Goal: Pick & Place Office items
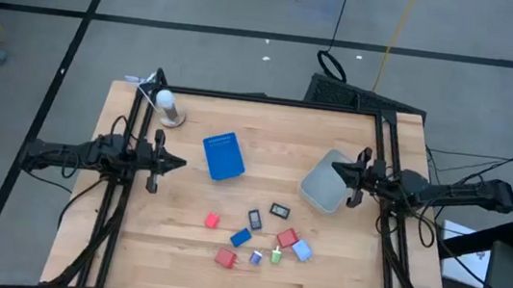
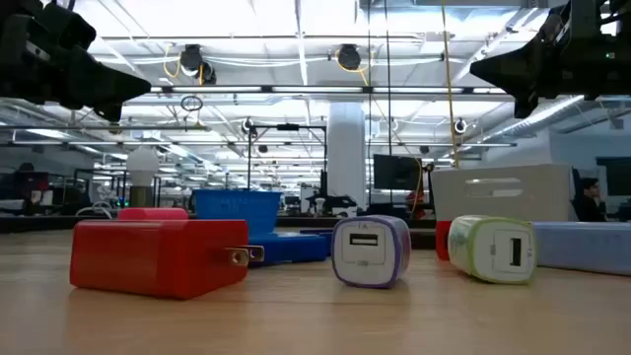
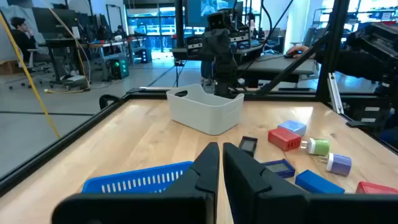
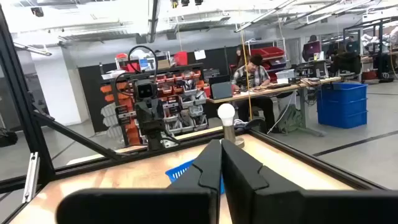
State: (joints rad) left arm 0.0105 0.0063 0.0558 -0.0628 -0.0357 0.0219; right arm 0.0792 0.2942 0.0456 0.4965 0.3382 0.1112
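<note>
The office items lie in a loose cluster near the table's front middle: red blocks [image 1: 212, 220] [image 1: 287, 237] [image 1: 225, 258], a blue block [image 1: 241, 238], a light-blue one [image 1: 301, 251], two black bits [image 1: 255, 219] [image 1: 279, 210], and a purple [image 1: 256, 257] and a green bit [image 1: 276, 257]. The low view shows a red block [image 2: 158, 256], the purple bit [image 2: 370, 251] and the green bit [image 2: 493, 248] resting on the wood. My left gripper [image 1: 180, 163] hovers shut at the table's left. My right gripper [image 1: 339, 171] hovers shut at the right, over the grey bin's edge. Neither holds anything.
A blue square tray [image 1: 224, 155] sits at mid-table, just right of my left gripper. A grey opaque bin [image 1: 322, 185] stands under my right gripper. A white ball on a stand [image 1: 166, 105] is at the far left corner. Black frame rails [image 1: 243, 96] border the table.
</note>
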